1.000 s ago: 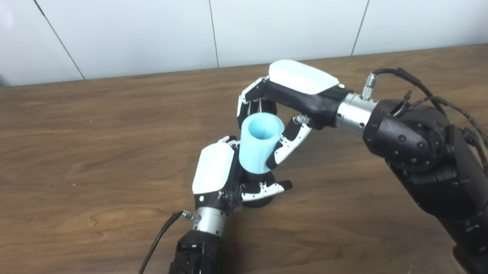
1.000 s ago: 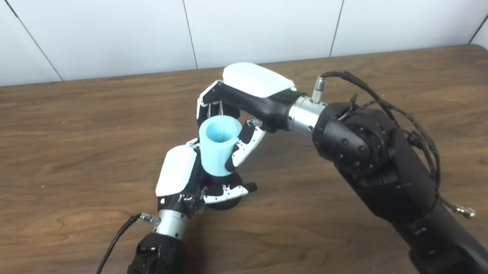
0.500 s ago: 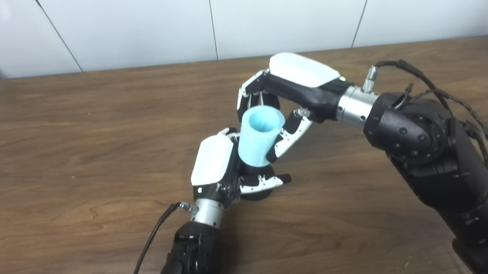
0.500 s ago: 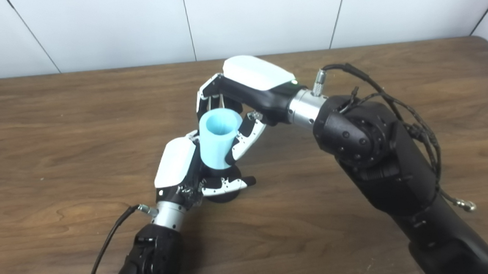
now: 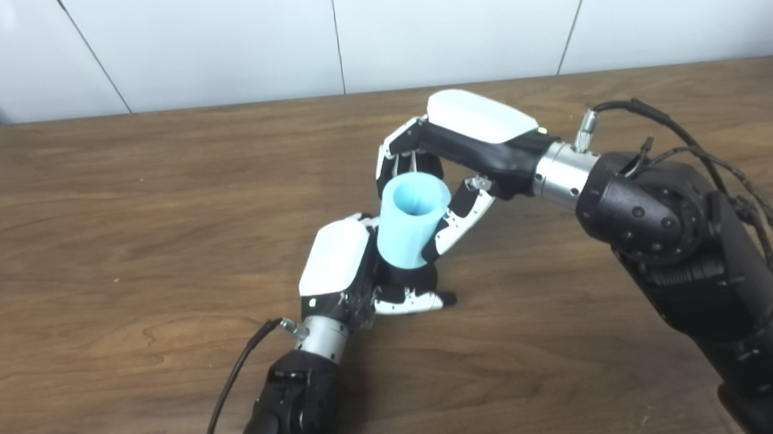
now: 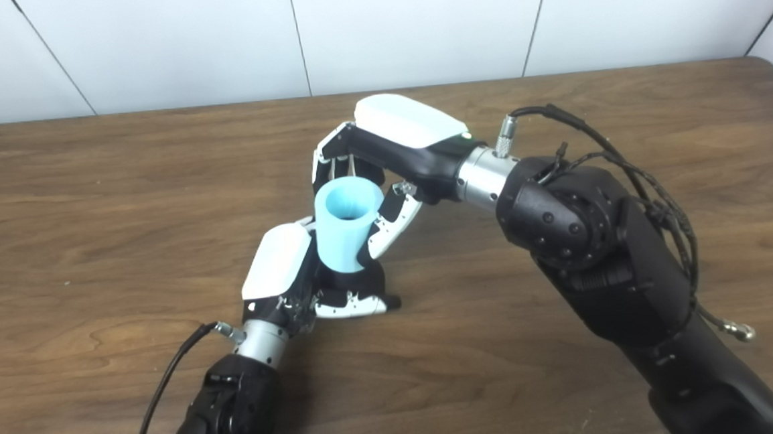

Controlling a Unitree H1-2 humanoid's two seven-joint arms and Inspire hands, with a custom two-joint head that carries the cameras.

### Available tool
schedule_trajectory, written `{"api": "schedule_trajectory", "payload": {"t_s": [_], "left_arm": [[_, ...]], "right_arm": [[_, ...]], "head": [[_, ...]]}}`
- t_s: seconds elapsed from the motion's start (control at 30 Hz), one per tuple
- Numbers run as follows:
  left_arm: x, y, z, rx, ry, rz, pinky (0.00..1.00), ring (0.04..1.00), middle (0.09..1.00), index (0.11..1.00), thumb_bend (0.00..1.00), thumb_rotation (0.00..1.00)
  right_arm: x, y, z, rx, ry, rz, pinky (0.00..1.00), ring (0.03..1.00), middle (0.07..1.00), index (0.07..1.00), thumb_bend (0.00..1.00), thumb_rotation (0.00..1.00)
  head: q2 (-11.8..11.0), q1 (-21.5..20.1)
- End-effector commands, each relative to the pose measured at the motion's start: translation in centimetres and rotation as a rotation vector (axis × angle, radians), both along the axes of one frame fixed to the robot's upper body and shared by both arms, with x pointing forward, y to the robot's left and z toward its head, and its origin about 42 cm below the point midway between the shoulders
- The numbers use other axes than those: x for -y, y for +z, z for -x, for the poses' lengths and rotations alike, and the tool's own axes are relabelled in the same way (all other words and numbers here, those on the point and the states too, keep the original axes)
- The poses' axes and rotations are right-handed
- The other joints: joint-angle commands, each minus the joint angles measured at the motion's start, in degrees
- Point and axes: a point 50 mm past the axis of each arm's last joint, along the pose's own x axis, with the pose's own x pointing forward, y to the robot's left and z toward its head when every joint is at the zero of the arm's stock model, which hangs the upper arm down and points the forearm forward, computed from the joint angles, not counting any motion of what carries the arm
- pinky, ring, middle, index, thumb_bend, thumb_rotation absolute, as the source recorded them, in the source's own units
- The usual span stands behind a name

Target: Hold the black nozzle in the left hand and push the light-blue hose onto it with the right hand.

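Observation:
At the middle of the table, my left hand is shut on the black nozzle, of which only a dark part shows between its fingers and thumb. The light-blue hose, a short wide tube with its open end facing up, stands on top of the nozzle. My right hand comes in from the right and is shut on the hose, with fingers behind it and the thumb on its right side. In the right eye view the hose reaches down to the left hand.
The brown wooden table runs to a white panelled wall at the back. A black cable trails from the left wrist, and cables loop off the right forearm.
The hose has sunk lower over the nozzle, and less of the nozzle's black base shows below the left thumb. The camera tilted between the earliest frames and the later ones.

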Motion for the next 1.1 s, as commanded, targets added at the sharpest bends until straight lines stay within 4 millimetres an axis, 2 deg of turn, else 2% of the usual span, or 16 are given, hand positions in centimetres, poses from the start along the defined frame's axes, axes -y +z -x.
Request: {"api": "schedule_trajectory", "payload": {"t_s": [0.0,0.2,0.4,0.5,0.6,0.63,0.67,0.7,0.73,0.83,1.07], "left_arm": [[0.0,1.0,-0.3,0.033,0.014,-0.023,0.89,0.767,0.738,0.770,1.00,0.24],[0.0,0.9,-0.3,0.041,0.028,-0.022,0.95,0.783,0.764,0.829,1.00,0.25],[-0.3,1.0,-0.5,0.044,0.039,-0.023,0.92,0.787,0.772,0.826,1.00,0.24],[-0.4,1.1,-0.7,0.053,0.042,-0.024,0.91,0.782,0.762,0.811,1.00,0.25],[-0.4,1.2,-0.7,0.057,0.044,-0.013,0.89,0.760,0.715,0.741,0.99,0.23],[-0.4,1.1,-0.6,0.055,0.046,0.013,0.90,0.747,0.687,0.697,0.97,0.19],[-0.4,1.1,-0.6,0.053,0.048,0.032,0.92,0.712,0.616,0.575,0.71,0.12],[-0.4,1.1,-0.6,0.050,0.050,0.053,0.93,0.701,0.592,0.534,0.62,0.09],[-0.4,1.1,-0.6,0.046,0.053,0.068,0.93,0.684,0.540,0.515,0.57,0.05],[-0.3,1.0,-0.6,0.047,0.058,0.081,0.93,0.624,0.467,0.513,0.53,0.00],[-0.2,0.9,-0.5,0.054,0.048,0.070,0.89,0.589,0.447,0.510,0.52,0.00]], "right_arm": [[0.4,0.3,-0.1,0.020,0.006,0.025,0.37,0.378,0.448,0.503,0.53,0.00],[0.5,0.3,0.1,0.009,0.010,0.031,0.34,0.365,0.441,0.504,0.53,0.00],[0.5,0.3,0.2,0.008,0.008,0.050,0.33,0.351,0.442,0.505,0.53,0.00],[0.5,0.2,0.2,0.010,0.013,0.058,0.32,0.352,0.442,0.506,0.53,0.00],[0.6,0.1,0.2,0.010,0.012,0.066,0.34,0.367,0.445,0.505,0.53,0.00],[0.5,0.1,0.2,0.012,0.014,0.070,0.34,0.367,0.448,0.505,0.53,0.00],[0.5,0.0,0.2,0.013,0.016,0.072,0.32,0.356,0.450,0.504,0.53,0.00],[0.6,0.0,0.2,0.012,0.017,0.074,0.31,0.352,0.450,0.504,0.53,0.00],[0.6,-0.1,0.3,0.012,0.018,0.076,0.30,0.350,0.451,0.504,0.53,0.00],[0.6,-0.3,0.4,0.009,0.019,0.078,0.33,0.358,0.451,0.504,0.53,0.00],[0.7,-1.0,0.6,-0.001,0.019,0.074,0.38,0.376,0.445,0.507,0.53,0.00]], "head": [[0.09,0.00],[0.29,-0.03],[0.30,0.18],[0.28,0.17],[0.33,0.15],[0.37,0.07],[0.36,0.12],[0.36,0.17],[0.38,0.17],[0.41,0.15],[0.43,0.19]]}}
